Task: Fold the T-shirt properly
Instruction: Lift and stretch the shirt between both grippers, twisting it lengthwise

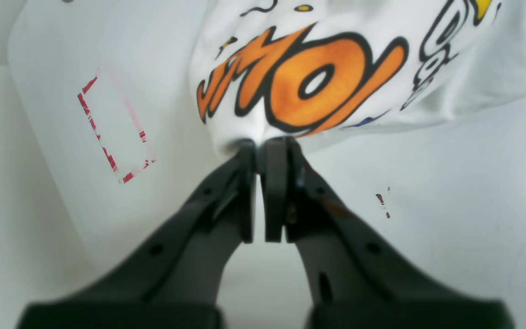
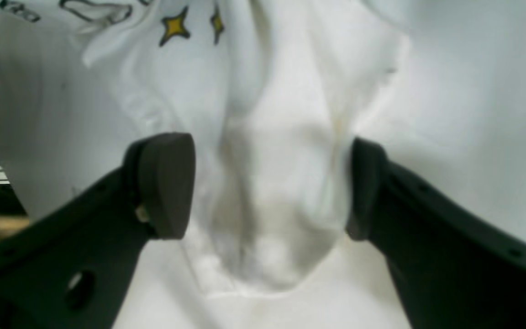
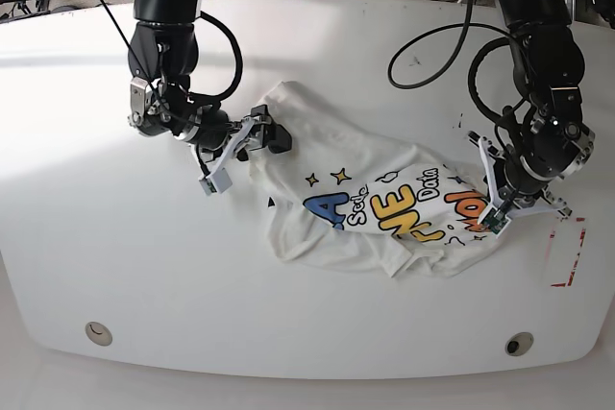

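The white T-shirt (image 3: 375, 199) lies crumpled in the middle of the white table (image 3: 115, 266), print side up, with orange, yellow and blue letters showing. My left gripper (image 1: 258, 145) is shut on the shirt's edge beside the orange letters (image 1: 313, 82); in the base view it (image 3: 484, 203) is at the shirt's right end. My right gripper (image 2: 267, 187) is open, its fingers (image 2: 167, 183) on either side of a bunched fold of plain white cloth (image 2: 267, 137) below two yellow stars. In the base view it (image 3: 265, 132) is at the shirt's upper left corner.
A rectangle of red tape marks (image 3: 567, 252) lies on the table right of the shirt, also in the left wrist view (image 1: 112, 128). Two round holes (image 3: 96, 333) (image 3: 519, 344) sit near the front edge. Black cables (image 3: 432, 45) loop at the back right.
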Controlling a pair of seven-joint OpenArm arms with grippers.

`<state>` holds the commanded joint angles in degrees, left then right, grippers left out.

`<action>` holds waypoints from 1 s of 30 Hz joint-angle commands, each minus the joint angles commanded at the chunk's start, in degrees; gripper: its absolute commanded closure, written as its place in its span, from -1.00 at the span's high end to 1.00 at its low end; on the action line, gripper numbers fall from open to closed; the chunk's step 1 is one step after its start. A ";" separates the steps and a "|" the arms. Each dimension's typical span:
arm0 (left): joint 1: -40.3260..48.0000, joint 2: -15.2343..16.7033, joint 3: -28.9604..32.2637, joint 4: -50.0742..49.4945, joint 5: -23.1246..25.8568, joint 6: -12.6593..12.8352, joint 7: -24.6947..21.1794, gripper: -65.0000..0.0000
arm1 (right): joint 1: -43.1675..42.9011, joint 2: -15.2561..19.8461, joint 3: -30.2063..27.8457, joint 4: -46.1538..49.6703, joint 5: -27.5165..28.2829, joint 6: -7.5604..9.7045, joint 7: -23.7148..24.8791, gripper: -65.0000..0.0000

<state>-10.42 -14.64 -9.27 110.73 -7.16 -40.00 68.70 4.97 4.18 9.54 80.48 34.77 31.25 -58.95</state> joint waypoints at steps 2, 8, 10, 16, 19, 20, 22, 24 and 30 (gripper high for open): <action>-0.97 -1.14 0.00 0.00 0.00 0.00 0.00 -1.00 | -0.53 -0.26 0.00 0.70 0.00 0.18 0.00 -0.32; -3.25 -2.99 0.18 0.09 -0.18 0.00 0.18 -1.00 | -4.92 2.29 0.09 11.96 0.09 0.26 -0.18 -0.98; -3.34 -4.04 0.09 0.18 0.09 0.00 0.26 -1.00 | -6.95 3.08 0.09 16.88 0.09 0.26 -0.18 -1.00; -2.81 -8.00 0.00 0.97 0.09 0.00 0.26 -1.00 | -12.66 6.15 3.96 26.99 0.09 5.10 -0.09 -1.00; -2.29 -10.64 0.00 1.76 0.09 0.00 0.09 -1.00 | -15.38 6.15 9.49 33.05 0.09 7.65 -0.09 -1.00; -2.73 -10.99 0.00 1.76 0.09 0.00 0.00 -1.00 | -15.21 6.15 10.73 33.93 0.09 8.00 -0.18 -1.00; -4.84 -11.08 0.18 2.20 -0.26 0.00 -0.09 -1.00 | -14.95 6.24 12.57 35.34 0.09 8.35 -0.18 -1.00; -6.77 -11.08 0.18 2.55 -0.26 0.00 -0.09 -1.00 | -13.80 6.51 13.98 35.69 2.02 8.26 -0.18 -1.00; -15.03 -8.09 2.55 2.46 0.44 0.00 -0.09 -1.00 | -9.05 9.05 16.53 35.52 3.96 8.09 -0.18 -1.00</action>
<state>-25.45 -22.73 -6.73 113.19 -6.73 -40.00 68.62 -4.09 13.23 26.07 116.00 38.73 39.34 -59.12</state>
